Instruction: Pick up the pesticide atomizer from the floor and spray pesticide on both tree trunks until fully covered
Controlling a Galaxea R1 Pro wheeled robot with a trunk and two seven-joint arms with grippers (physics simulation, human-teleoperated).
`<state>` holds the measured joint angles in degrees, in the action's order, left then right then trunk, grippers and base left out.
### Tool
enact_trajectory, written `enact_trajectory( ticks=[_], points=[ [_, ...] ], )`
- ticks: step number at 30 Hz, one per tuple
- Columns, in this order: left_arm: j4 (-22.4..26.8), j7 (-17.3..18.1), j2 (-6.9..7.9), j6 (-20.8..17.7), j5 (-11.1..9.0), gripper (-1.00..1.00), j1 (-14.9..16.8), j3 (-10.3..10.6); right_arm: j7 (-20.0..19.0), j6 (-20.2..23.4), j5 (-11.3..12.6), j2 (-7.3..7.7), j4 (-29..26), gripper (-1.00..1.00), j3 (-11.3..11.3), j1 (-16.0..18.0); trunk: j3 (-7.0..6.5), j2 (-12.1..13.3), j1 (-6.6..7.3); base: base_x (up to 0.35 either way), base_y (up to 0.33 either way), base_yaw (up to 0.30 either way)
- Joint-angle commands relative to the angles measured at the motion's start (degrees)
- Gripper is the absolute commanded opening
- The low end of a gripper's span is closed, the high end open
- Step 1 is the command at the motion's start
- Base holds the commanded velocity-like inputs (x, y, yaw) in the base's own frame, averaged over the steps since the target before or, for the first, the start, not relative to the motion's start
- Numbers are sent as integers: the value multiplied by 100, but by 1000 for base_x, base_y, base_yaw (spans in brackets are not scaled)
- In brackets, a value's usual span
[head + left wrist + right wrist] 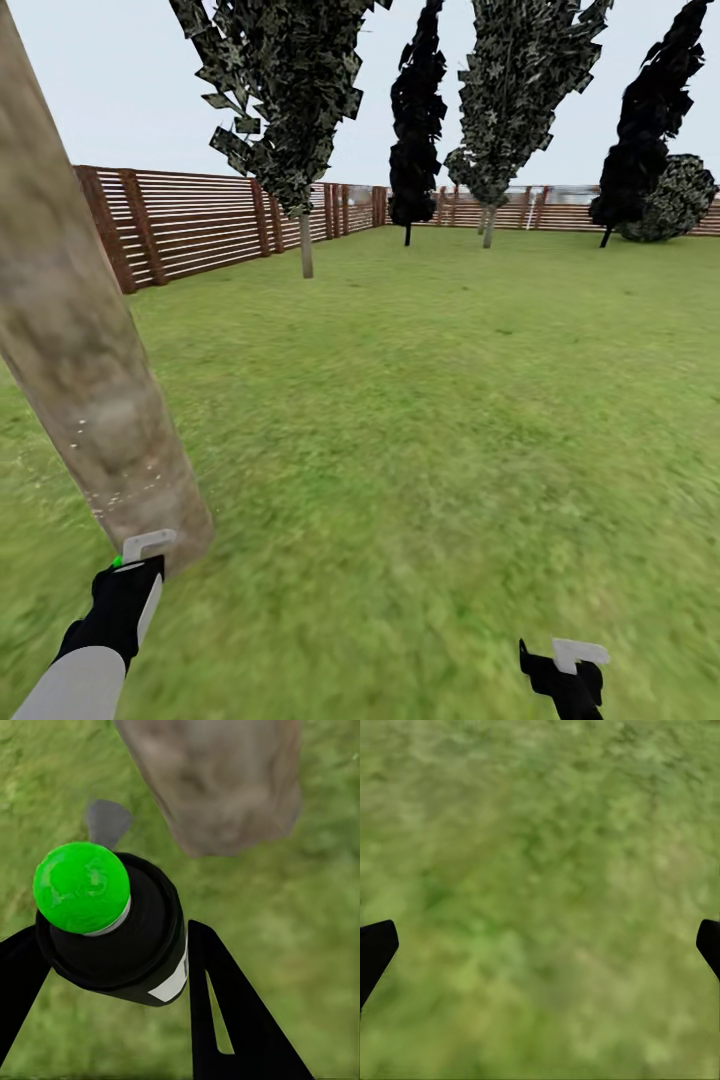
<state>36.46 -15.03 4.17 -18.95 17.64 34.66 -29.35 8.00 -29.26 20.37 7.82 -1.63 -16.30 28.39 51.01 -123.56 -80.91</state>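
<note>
My left gripper (116, 941) is shut on the pesticide atomizer (112, 945), a small dark bottle with a white band and a bright green tip (81, 886). In the head view the left gripper (140, 562) is right at the base of a thick, mottled grey-tan tree trunk (80, 340) that leans across the left side, and the green tip (117, 562) shows beside it. The left wrist view has that trunk (217, 780) just beyond the bottle. My right gripper (566, 668) hangs low at the right, open (540, 945) over bare grass.
Green lawn (430, 400) stretches ahead to a reddish-brown slat fence (200, 225). Another pale-trunked tree (306, 245) stands by the fence, a third (488, 225) farther back. Dark slim trees (415, 130) and a round bush (680, 200) line the far side.
</note>
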Motion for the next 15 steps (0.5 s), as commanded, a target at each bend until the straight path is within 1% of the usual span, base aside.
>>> enact_trajectory(
  ticks=[1,11,14,15],
  points=[
    [4,0,-9,-34,47,-100,5,-9,26,-3,28,1,-4,100,-49,0,5,-2,0,131,-251,278],
    [-7,1,-5,-30,47,-100,5,-9,24,-3,28,0,-4,100,-49,0,5,-2,0,150,-251,267],
    [15,-4,-2,-30,52,-100,5,-9,21,-1,28,0,-4,100,-49,0,5,-2,0,99,-261,231],
    [18,-69,8,-30,54,-100,5,-9,23,-1,28,0,-4,100,-49,0,5,-2,0,34,-267,216]
  ],
)
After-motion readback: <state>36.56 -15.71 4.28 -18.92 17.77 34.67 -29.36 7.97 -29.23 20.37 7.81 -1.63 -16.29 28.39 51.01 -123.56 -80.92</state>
